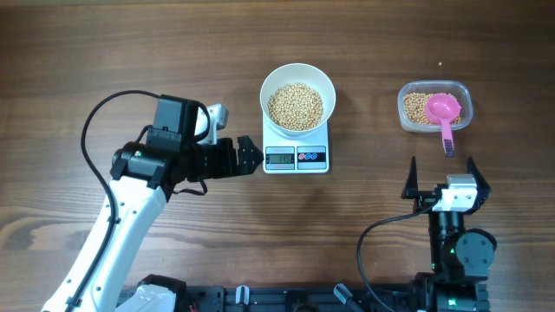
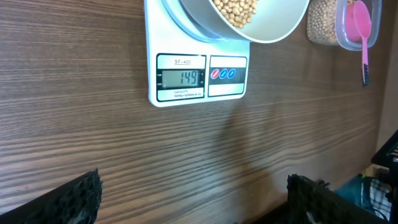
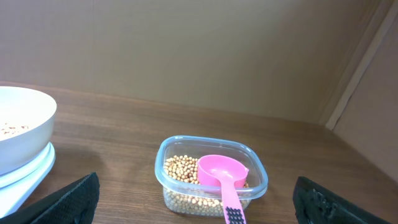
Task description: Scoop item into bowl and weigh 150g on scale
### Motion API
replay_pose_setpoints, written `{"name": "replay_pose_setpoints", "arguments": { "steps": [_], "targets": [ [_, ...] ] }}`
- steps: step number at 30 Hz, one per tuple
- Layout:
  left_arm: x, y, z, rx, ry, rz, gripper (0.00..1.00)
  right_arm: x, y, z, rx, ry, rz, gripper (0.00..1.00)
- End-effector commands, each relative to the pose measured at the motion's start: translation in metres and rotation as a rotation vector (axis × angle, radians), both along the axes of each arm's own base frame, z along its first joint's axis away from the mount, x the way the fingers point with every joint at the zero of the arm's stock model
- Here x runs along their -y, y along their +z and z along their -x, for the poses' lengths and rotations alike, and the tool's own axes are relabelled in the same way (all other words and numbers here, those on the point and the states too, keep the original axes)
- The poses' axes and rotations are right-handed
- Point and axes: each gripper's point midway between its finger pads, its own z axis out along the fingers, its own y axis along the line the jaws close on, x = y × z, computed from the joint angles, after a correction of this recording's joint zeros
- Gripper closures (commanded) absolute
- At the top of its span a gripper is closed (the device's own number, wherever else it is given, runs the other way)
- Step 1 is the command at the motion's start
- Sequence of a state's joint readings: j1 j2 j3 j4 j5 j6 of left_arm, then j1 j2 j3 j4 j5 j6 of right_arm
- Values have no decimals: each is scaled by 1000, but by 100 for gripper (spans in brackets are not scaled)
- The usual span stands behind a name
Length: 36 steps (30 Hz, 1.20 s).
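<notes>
White bowl [image 1: 267, 87] of beans [image 1: 295, 106] atop the scale [image 1: 296, 158], display reading 149. Pink scoop [image 1: 444, 110] lying in the plastic container [image 1: 404, 104], well apart from the scale on the wooden surface [image 1: 104, 52]. Left jaws wide open, empty, just beside the scale. Right jaws open too, empty, near the container

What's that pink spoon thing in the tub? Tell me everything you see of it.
It is a pink plastic scoop with a round cup and a slim handle ending in a dark ridged tip. It lies in the clear plastic tub, its cup resting on the pale beans, its handle poking out over the rim toward the robot. Nothing grips it.
</notes>
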<state>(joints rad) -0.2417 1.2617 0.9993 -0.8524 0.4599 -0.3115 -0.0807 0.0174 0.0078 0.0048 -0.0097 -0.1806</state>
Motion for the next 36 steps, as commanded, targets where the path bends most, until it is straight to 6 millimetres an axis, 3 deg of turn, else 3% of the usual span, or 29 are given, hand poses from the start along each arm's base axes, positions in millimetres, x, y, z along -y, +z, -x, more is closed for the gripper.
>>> {"name": "replay_pose_setpoints", "arguments": {
  "steps": [1, 8, 11, 16, 22, 28, 36],
  "targets": [
    [-10, -5, -5, 22, 14, -61, 0, 2, 1, 1, 9, -12, 3, 0],
    [-16, -4, -8, 69, -9, -111, 0, 2, 1, 1, 9, -12, 4, 0],
    [-11, 18, -2, 205, -116, -128, 0, 2, 1, 1, 9, -12, 3, 0],
    [-15, 46, 16, 342, -113, -113, 0, 2, 1, 1, 9, -12, 3, 0],
    [-23, 75, 33, 726, -125, -95, 0, 2, 1, 1, 9, -12, 4, 0],
    [-41, 75, 40, 980, -33, -65, 0, 2, 1, 1, 9, -12, 4, 0],
    [-62, 67, 39, 1147, 64, -79, 0, 2, 1, 1, 9, -12, 4, 0]
  ]
}}
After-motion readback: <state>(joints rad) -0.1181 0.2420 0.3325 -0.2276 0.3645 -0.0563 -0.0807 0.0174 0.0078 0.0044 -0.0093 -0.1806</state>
